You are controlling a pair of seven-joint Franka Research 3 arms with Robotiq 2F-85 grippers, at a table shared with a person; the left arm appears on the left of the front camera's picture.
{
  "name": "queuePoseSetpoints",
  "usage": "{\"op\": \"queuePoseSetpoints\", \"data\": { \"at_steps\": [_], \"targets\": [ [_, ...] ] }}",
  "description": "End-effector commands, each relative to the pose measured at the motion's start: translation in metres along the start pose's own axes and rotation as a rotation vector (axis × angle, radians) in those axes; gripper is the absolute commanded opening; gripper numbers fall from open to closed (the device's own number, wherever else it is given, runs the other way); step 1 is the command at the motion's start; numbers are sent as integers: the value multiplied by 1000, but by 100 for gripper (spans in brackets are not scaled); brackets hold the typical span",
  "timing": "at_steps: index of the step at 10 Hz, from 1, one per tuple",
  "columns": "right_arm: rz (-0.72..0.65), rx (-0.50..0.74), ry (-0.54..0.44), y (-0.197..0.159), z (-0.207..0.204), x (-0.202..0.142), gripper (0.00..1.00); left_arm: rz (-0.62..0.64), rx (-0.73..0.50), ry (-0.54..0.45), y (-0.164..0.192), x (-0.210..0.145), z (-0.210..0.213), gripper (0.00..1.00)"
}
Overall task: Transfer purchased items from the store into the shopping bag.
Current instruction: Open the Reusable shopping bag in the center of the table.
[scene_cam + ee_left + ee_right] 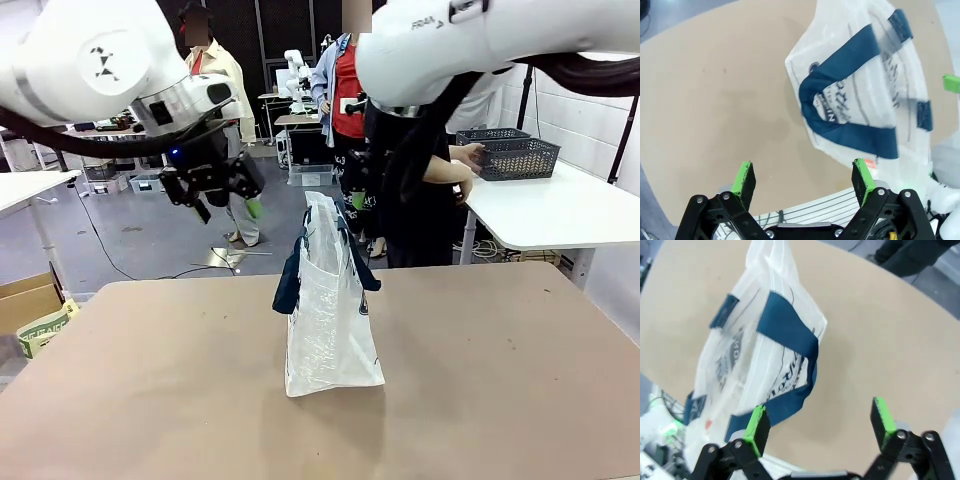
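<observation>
The shopping bag (330, 320), clear plastic with navy strap handles (290, 280), stands upright in the middle of the brown table (150, 380). My left gripper (228, 206) hangs open in the air, up and to the left of the bag's top. From the left wrist view the bag (860, 107) lies beyond the open left gripper (802, 172), with nothing between the fingers. My right gripper (820, 415) is open too, to the right of the bag's top. The purchased items are out of view.
A person (400, 190) stands at the far side, one hand (466, 156) at dark mesh baskets (520, 158) on a white side table (560, 215). A cardboard box (25, 300) sits on the floor at the left. Bare tabletop surrounds the bag.
</observation>
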State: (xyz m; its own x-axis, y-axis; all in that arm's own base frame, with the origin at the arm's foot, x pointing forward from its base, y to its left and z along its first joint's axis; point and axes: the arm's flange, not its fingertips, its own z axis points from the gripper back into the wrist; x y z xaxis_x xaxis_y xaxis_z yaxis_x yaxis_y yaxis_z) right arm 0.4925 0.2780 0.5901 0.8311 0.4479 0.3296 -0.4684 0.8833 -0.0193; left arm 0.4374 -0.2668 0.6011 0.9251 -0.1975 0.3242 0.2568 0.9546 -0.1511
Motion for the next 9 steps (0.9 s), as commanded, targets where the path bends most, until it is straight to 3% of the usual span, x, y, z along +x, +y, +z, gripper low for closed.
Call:
{"op": "queuePoseSetpoints", "data": {
  "at_steps": [1, 2, 3, 6, 9],
  "targets": [
    [84, -53, -40, 11, 1, 23, 100, -20, 11, 5, 12, -9, -2, 100],
    [0, 0, 0, 0, 0, 0, 100, -20, 11, 5, 12, -9, -2, 100],
    [29, -17, -9, 6, -1, 12, 100, -20, 11, 5, 12, -9, -2, 100],
    [-122, 70, 54, 10, -35, 16, 100, 96, 38, 46, -28, 10, -12, 100],
    [-150, 110, 22, 16, -40, 21, 100, 116, -2, 62, -40, 16, -21, 100]
  ]
}}
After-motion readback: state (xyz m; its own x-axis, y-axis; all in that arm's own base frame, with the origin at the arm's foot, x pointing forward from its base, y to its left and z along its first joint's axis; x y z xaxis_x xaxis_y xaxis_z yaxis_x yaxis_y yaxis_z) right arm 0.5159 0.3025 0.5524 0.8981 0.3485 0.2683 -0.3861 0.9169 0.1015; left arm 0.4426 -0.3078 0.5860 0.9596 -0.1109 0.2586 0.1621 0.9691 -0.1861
